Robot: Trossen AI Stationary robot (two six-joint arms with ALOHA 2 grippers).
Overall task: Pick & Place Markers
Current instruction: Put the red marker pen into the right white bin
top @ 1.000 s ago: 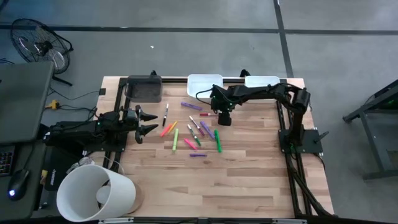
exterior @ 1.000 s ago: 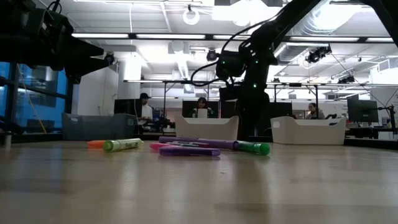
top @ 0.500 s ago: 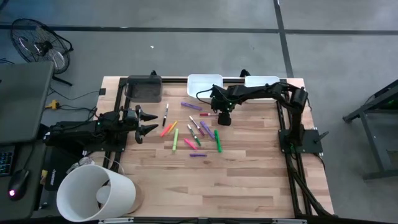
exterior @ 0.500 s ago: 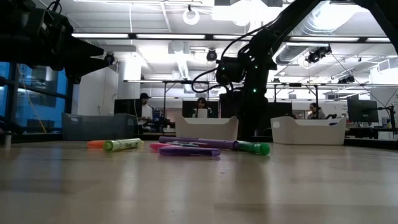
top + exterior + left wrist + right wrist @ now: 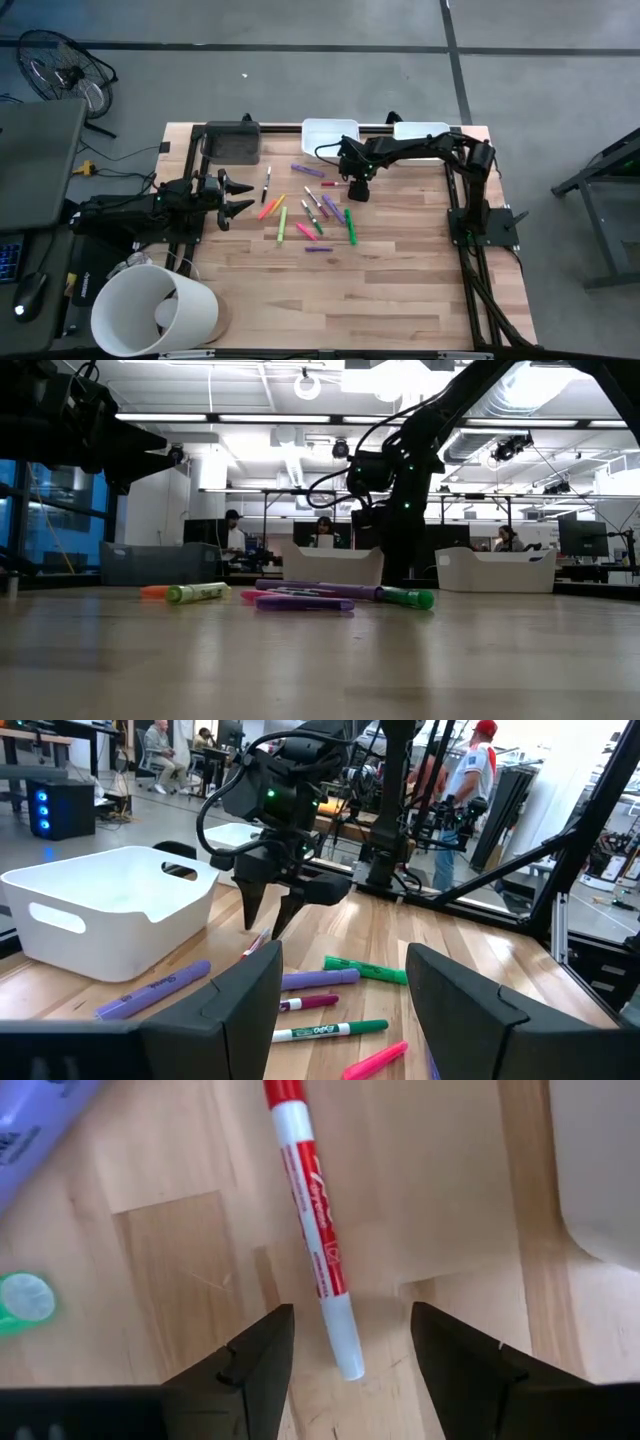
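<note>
Red-white slim marker (image 5: 312,1225) on wood grain, between open right pincer (image 5: 350,1342) fingers

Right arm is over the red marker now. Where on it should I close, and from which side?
Grip the red marker mid-barrel, on the white section, coming straight down from above. It lies flat on the table, clear of other markers. The right gripper is open with its jaws either side of the barrel, so closing across its narrow width should hold.

arms: dark, six-joint | cabling: black loops | lights: green LEDs | fingers: dark, pointed
</note>
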